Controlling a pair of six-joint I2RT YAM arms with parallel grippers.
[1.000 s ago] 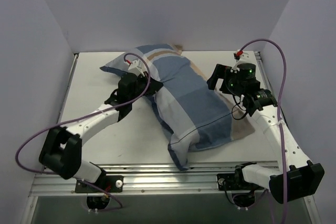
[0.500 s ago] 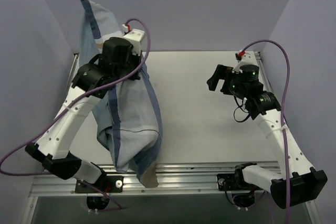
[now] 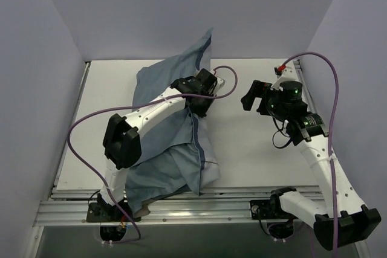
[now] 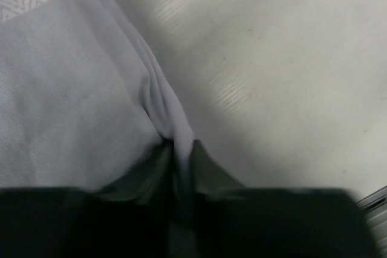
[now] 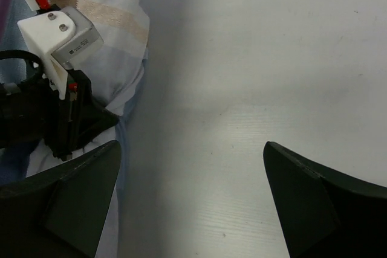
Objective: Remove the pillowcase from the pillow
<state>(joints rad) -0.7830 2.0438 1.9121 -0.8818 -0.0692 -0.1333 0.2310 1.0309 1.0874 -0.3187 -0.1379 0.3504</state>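
Observation:
The pillowcase lies as a crumpled heap on the left half of the table, mostly its dusty blue side up, with one corner raised against the back wall. My left gripper is at the heap's right edge, shut on a thin fold of pale blue cloth. My right gripper is open and empty over bare table, to the right of the heap. In the right wrist view its fingers stand wide apart beside the patchwork cloth. The pillow is hidden. A pale patch at the near edge may be it.
The table is white, walled at the back and both sides. A metal rail runs along its near edge. Purple cables loop from both arms. The left gripper's white camera mount shows in the right wrist view.
Half a second ago my left arm held the cloth high at the left. Now it is low at the table's centre and the cloth lies heaped. The right arm shifted slightly.

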